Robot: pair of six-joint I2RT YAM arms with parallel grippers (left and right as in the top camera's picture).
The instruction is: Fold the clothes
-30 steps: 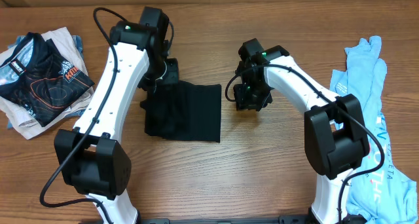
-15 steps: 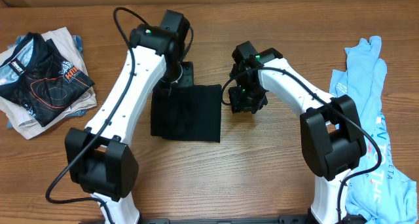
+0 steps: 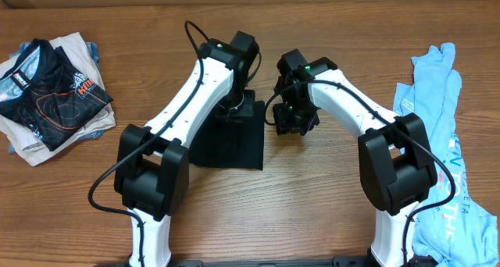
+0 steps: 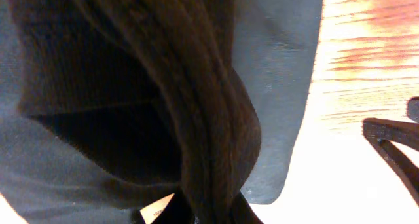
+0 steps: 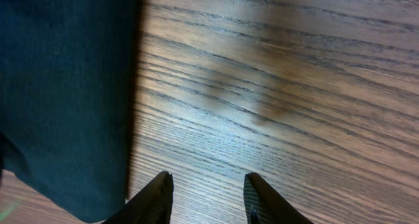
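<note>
overhead, wood-grain table [image 3: 312, 197], black shirt [image 3: 234, 146]

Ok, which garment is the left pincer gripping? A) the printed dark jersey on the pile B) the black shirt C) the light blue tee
B: the left wrist view shows folds of the black shirt bunched together and drawn into the left pincer.

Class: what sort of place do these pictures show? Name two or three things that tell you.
Probably a robotics lab bench for folding practice: a left arm and right arm fixed at a wooden table, a black T-shirt on it, and a light blue tee at the edge.
</note>
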